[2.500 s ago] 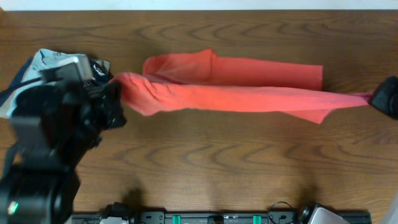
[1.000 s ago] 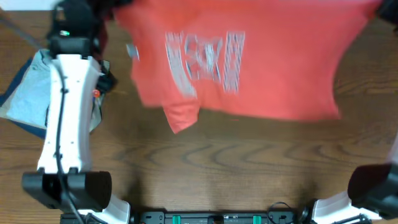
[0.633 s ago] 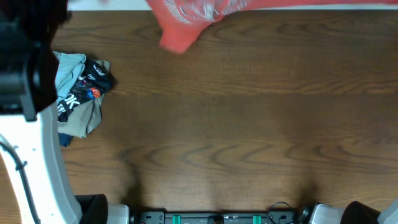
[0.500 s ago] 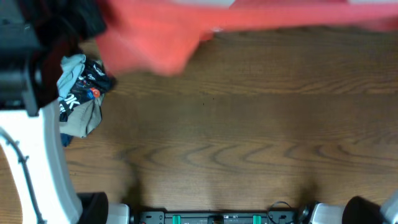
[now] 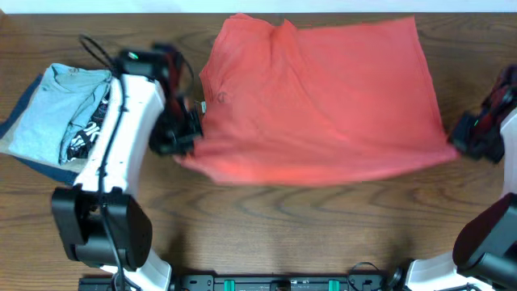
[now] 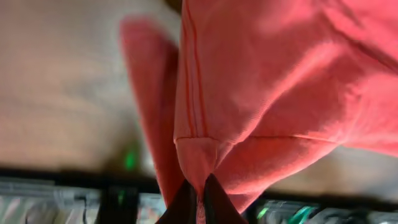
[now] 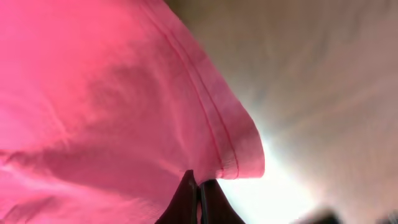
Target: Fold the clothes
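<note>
The coral-red T-shirt [image 5: 323, 101] lies spread wide across the far half of the table, plain side up, its lettering hidden. My left gripper [image 5: 187, 144] is shut on the shirt's near-left corner; in the left wrist view the hemmed corner [image 6: 205, 143] is pinched between the fingers [image 6: 198, 202]. My right gripper [image 5: 462, 139] is shut on the near-right corner; the right wrist view shows the hem [image 7: 224, 134] clamped between its fingers [image 7: 199, 199].
A light blue-grey folded shirt [image 5: 56, 105] with a black printed garment [image 5: 90, 129] under its edge sits at the left side. Bare wooden tabletop [image 5: 307, 234] stretches along the near side.
The shirt was stretched into a strip, then flung up and back out of view. Now it has come down spread flat, and both arms have swung to its near corners.
</note>
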Controlling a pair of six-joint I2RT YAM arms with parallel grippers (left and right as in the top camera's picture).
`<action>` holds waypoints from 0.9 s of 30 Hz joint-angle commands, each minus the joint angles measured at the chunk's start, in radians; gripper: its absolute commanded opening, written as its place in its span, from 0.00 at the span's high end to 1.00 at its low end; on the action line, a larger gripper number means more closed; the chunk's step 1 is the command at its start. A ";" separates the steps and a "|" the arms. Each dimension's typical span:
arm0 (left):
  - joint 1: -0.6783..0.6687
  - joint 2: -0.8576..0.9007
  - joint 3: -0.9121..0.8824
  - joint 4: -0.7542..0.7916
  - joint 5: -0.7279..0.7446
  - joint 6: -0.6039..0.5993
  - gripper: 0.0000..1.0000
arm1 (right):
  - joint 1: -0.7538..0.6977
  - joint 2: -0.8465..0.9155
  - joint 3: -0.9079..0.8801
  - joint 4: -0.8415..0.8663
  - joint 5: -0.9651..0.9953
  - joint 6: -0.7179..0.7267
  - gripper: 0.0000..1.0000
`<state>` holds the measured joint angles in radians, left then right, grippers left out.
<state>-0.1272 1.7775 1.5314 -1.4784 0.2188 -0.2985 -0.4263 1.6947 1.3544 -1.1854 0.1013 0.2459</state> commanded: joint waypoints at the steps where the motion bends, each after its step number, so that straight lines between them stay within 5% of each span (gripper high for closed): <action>1: -0.008 -0.012 -0.145 -0.004 -0.020 0.017 0.94 | -0.022 -0.019 -0.095 -0.017 0.109 0.065 0.99; 9: -0.010 -0.127 -0.423 0.022 -0.019 0.031 0.94 | -0.082 -0.042 -0.164 -0.090 0.138 0.117 0.99; 15: -0.009 -0.300 -0.451 0.051 0.014 0.014 0.94 | -0.113 -0.117 -0.165 -0.114 0.134 0.117 0.99; 27: 0.016 -0.373 -0.451 0.476 0.045 -0.116 0.94 | -0.108 -0.131 -0.177 0.160 -0.043 0.053 0.99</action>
<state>-0.1257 1.3876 1.0775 -1.0370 0.2432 -0.3481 -0.5270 1.5585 1.1847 -1.0569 0.0986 0.3172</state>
